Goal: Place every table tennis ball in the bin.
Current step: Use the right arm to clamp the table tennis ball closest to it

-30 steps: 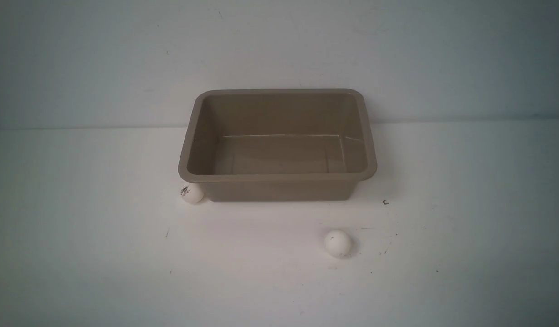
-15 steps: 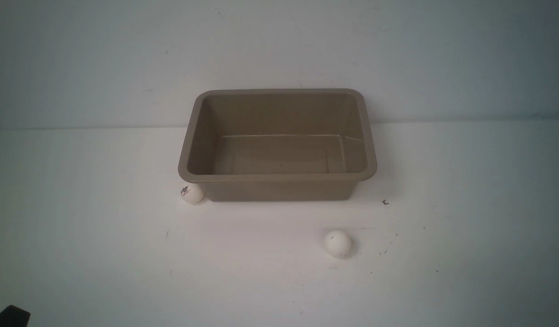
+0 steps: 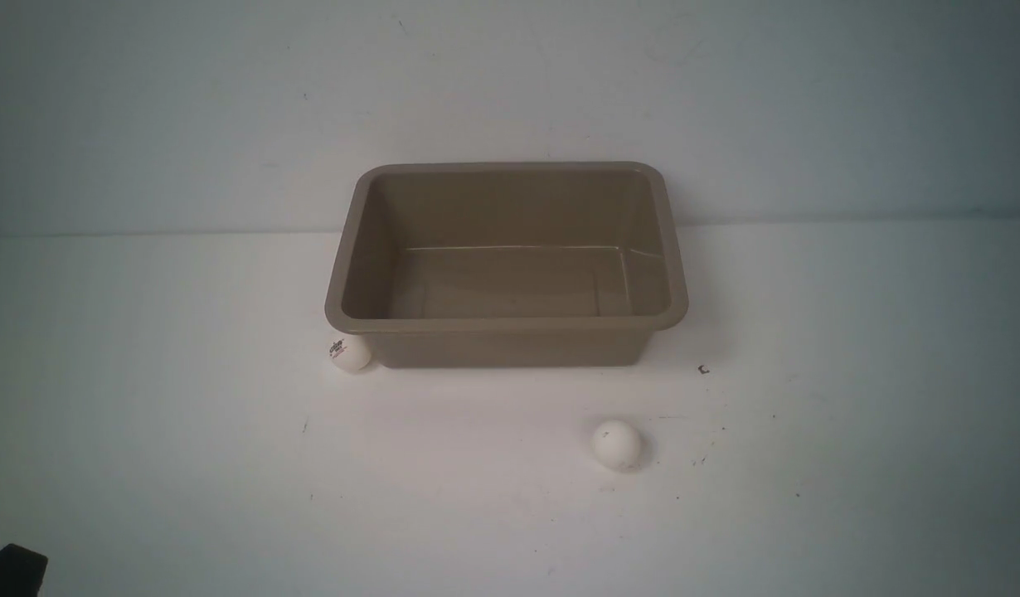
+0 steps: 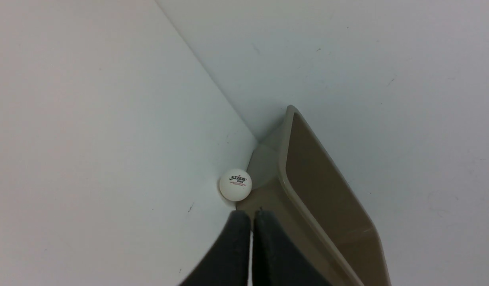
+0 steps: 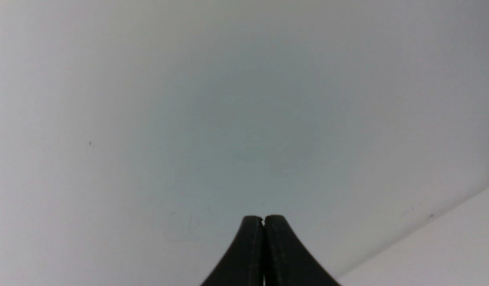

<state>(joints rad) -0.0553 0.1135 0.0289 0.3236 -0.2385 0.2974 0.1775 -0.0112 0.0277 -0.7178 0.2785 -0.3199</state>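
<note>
The taupe bin (image 3: 507,325) stands empty at the middle back of the white table. One white ball with a dark logo (image 3: 349,352) lies against the bin's near left corner; it also shows in the left wrist view (image 4: 235,185) beside the bin (image 4: 304,206). The second white ball (image 3: 617,444) lies on the table in front of the bin's right part. My left gripper (image 4: 251,214) is shut and empty, short of the logo ball; a dark part of the left arm (image 3: 11,570) shows at the front view's bottom left corner. My right gripper (image 5: 263,217) is shut and empty, facing the wall.
A grey-white wall (image 3: 510,91) rises right behind the bin. Small dark specks mark the table (image 3: 704,370) to the right of the bin. The right wrist view shows only wall and a strip of table (image 5: 447,246).
A dark part of the left arm has come into the front view's bottom left corner and risen a little. The balls and the bin have not moved.
</note>
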